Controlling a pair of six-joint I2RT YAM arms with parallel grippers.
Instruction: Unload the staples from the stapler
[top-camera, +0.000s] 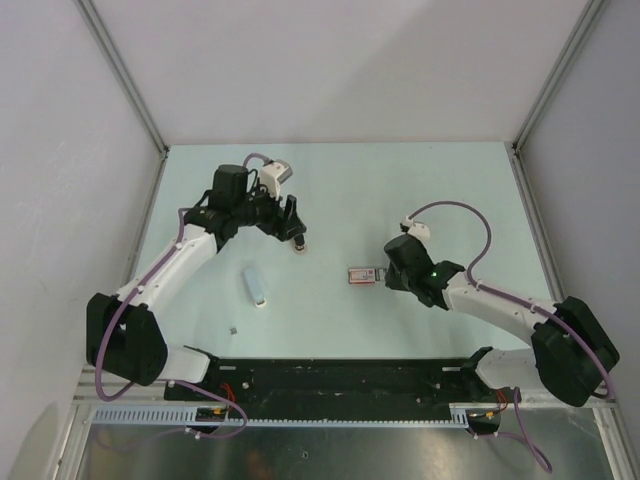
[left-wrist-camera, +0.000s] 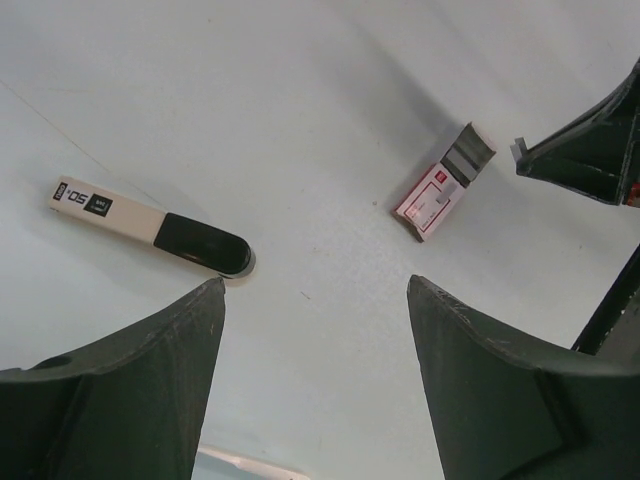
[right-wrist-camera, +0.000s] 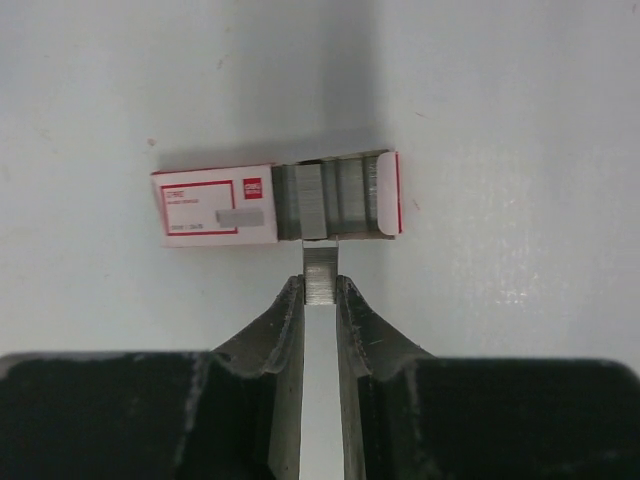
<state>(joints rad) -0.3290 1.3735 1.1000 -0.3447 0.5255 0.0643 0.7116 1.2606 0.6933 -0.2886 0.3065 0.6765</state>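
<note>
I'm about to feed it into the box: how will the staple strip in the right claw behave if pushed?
The staple strip looks thin and ribbed: probably stiff yet brittle, so a sideways push may snap it. Its smooth metal sides could slip in the right claw. The box likely slides if nudged.

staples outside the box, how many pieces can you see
2: a strip pinched in the right tool at the box, a tiny bit near the stapler. More may be hidden.
</note>
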